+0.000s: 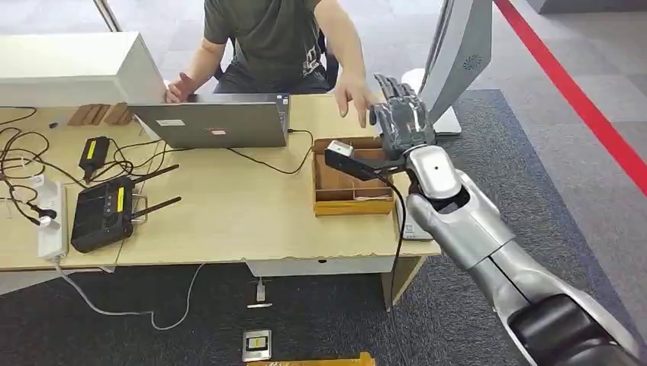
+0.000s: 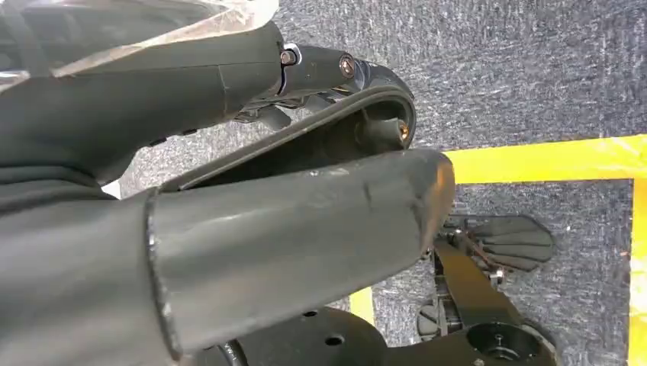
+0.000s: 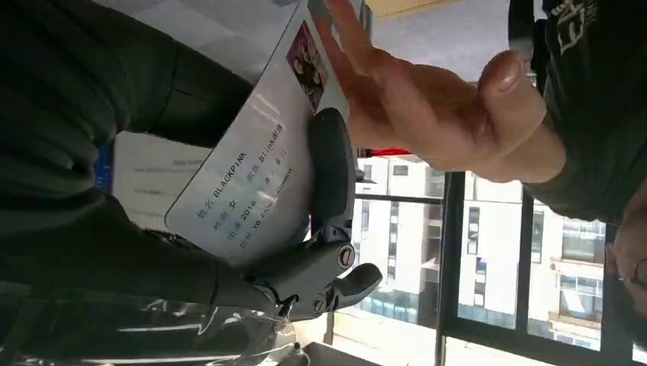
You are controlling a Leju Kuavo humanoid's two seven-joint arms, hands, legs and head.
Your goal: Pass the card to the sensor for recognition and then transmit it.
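My right hand (image 1: 400, 114) is raised over the table's far right corner, fingers pointing up. In the right wrist view it holds a white printed card (image 3: 252, 168), with its thumb (image 3: 332, 175) pressed on the card's face. A seated person's hand (image 3: 427, 107) touches the card's far end; in the head view that hand (image 1: 352, 95) hangs just left of mine. A small black camera (image 1: 341, 158) with a white top juts from my right wrist over the wooden box (image 1: 351, 200), below my hand. My left hand (image 2: 305, 229) hangs over the floor with nothing in it, thumb and fingers apart.
A grey laptop (image 1: 214, 122) sits in front of the person. A black router (image 1: 103, 213), a power strip (image 1: 52, 217) and cables lie at the left. A white stand (image 1: 458, 53) rises behind my right hand. A small metal socket plate is set in the carpet.
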